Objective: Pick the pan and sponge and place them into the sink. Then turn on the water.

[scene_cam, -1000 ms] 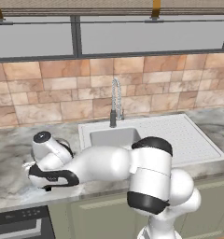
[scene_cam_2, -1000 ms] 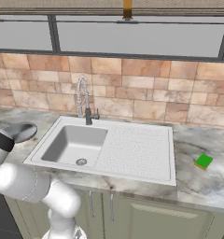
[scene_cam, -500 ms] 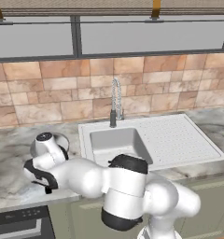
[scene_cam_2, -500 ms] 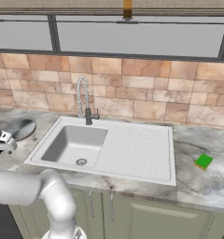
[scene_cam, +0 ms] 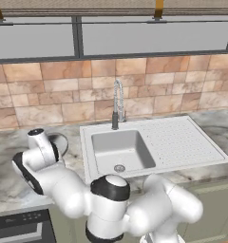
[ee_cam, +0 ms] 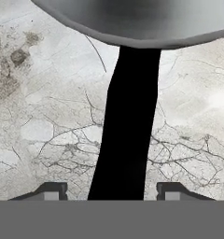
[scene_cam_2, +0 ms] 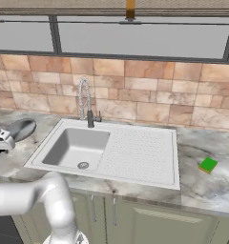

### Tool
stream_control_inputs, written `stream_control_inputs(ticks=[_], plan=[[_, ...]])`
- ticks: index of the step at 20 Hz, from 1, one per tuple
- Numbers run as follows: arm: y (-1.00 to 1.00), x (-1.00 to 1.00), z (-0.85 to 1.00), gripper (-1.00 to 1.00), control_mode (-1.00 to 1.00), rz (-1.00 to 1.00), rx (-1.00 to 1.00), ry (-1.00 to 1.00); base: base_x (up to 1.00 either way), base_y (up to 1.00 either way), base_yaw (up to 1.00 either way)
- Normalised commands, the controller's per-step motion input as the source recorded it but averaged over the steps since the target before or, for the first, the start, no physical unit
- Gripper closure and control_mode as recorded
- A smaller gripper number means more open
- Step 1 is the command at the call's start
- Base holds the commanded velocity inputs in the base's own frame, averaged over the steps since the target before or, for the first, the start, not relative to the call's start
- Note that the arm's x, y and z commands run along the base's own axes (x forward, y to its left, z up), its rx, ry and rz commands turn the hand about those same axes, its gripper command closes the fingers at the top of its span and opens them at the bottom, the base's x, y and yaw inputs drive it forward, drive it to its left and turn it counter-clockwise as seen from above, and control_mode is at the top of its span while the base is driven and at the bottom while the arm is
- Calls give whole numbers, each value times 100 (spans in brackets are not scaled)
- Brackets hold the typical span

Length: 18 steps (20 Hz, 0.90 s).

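The arm has swung down toward the lower left of the left base view. The sink (scene_cam_2: 135,157) sits mid-frame, its basin bare. The pan (scene_cam: 60,142) lies on the countertop (scene_cam: 6,175) at left; the sponge (scene_cam_2: 208,165) is far right. The hand (ee_cam: 111,191) now straddles the pan's black handle (ee_cam: 128,121) — fingers narrowing from wide open, not yet touching — a grasp beginning.

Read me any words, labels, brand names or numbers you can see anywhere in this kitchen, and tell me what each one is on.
None: no readable text stands anywhere.
The white-grey rectangular sink, the small round grey-steel frying pan, the green and yellow sponge and the tan tiled wall are all unmarked.
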Motion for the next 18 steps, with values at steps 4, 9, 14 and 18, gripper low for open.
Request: stream_control_inputs(ticks=[4, 9, 14, 18], plan=[[-1, 0, 0, 100, -100, 0, -1, 0, 0, 0, 0], [-45, -3, 0, 100, -100, 0, 0, 0, 0, 0, 0], [-65, -20, 1, 100, -100, 0, 1, -4, 0, 0, 0], [-56, -36, 1, 100, -100, 0, 4, -8, 0, 0, 0]])
